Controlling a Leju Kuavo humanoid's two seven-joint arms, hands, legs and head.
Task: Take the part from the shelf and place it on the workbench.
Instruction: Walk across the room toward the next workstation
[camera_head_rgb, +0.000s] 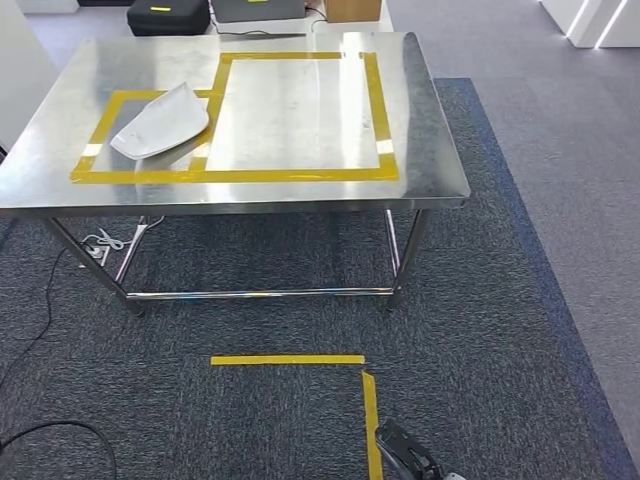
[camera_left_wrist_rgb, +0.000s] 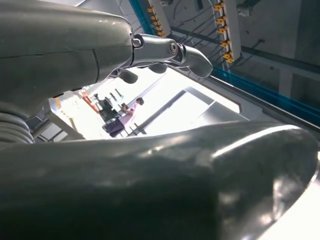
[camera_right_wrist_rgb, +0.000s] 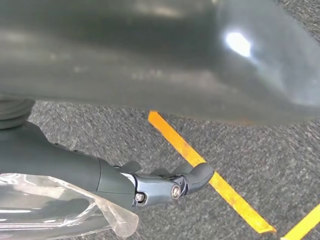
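Note:
A white curved part lies on the steel workbench, inside the smaller left rectangle of yellow tape. No hand touches it. My right hand hangs low at the bottom edge of the head view, far in front of the bench. In the right wrist view this right hand has its fingers stretched out over the carpet and holds nothing; a clear plastic film lies along its underside. My left hand has its fingers stretched out apart from the thick thumb, with nothing between them.
A larger yellow-taped rectangle marks the bench's middle. Yellow tape lines form a corner on the dark carpet in front of the bench. Cables trail on the floor at left. A black case and a cardboard box stand behind the bench.

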